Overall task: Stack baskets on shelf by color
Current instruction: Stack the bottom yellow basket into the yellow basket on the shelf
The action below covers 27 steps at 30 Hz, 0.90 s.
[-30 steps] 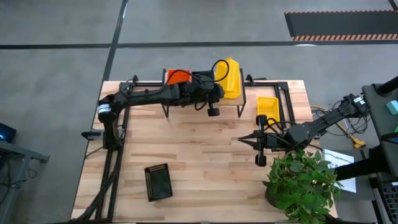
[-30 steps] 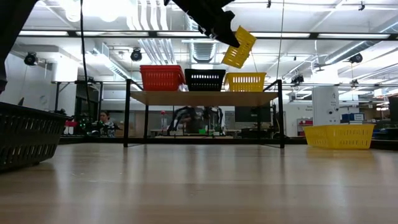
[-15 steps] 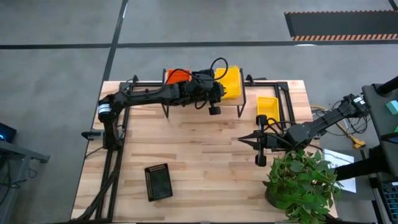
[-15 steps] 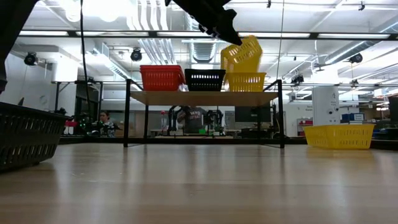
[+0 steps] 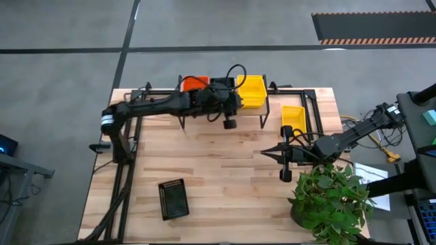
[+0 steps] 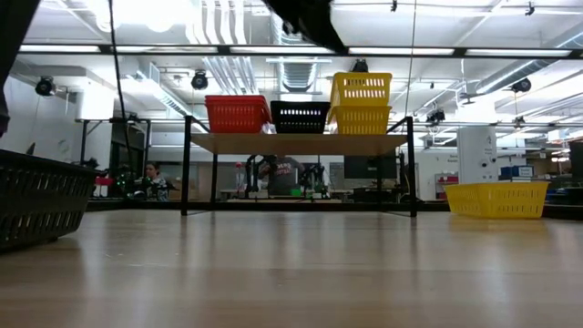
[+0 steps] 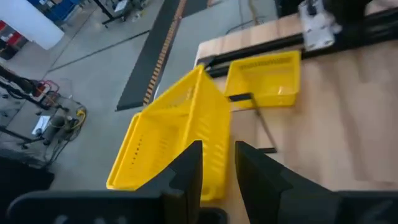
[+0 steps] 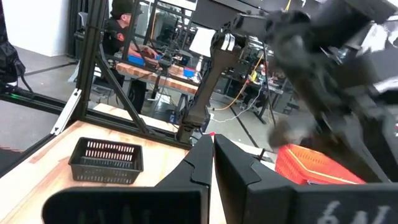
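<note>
A: Starting at the left of the counter (image 5: 225, 170), what is loose?

B: A black basket (image 5: 173, 199), alone and well apart from both arms, long axis running toward the shelf (image 5: 255, 113).

A: And the left claw (image 5: 230, 109)?

B: Over the shelf's middle. The top yellow basket (image 6: 361, 88) sits just beside it, nested on another yellow one; the wrist view shows the fingers (image 7: 186, 171) apart and holding nothing.

A: The right claw (image 5: 283, 155)?

B: Held high, fingers together. The spare yellow basket (image 5: 293, 117) lies beside the claw, behind its tips, so I judge that arm nearer.
</note>
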### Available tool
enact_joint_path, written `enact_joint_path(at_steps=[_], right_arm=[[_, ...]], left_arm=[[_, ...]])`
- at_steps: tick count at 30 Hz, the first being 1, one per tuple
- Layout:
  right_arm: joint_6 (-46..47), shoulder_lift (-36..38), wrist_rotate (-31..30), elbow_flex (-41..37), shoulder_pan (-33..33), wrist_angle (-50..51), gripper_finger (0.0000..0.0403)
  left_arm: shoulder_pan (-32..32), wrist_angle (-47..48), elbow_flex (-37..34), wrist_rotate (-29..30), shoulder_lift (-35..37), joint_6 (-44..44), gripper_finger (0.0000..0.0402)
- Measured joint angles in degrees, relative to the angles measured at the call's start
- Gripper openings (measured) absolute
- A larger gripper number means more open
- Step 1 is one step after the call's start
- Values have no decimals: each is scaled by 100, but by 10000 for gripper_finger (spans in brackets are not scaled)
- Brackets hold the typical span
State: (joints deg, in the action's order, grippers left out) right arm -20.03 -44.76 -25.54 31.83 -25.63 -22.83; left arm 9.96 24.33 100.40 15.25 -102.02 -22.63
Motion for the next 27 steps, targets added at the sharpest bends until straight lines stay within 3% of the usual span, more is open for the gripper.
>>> enact_joint_path(at_steps=[4,8,13,17,24,27], right_arm=[[-41,1,0,2,2,-7,9],[-83,1,-9,2,6,-29,9],[-55,-23,-11,60,15,-51,9],[-44,-119,-247,74,15,-66,9],[-205,-617,-1134,72,17,-43,9],[-199,-945,-1243,105,151,-427,9]], left_arm=[[-320,849,-71,-111,507,389,78],[-842,993,-650,-177,1180,582,78],[-1576,112,-1985,-160,2187,590,77],[-1977,-777,-3090,401,3032,556,77],[-2190,-1658,-4703,585,4465,547,77],[-2203,-2212,-5301,583,4999,548,77]])
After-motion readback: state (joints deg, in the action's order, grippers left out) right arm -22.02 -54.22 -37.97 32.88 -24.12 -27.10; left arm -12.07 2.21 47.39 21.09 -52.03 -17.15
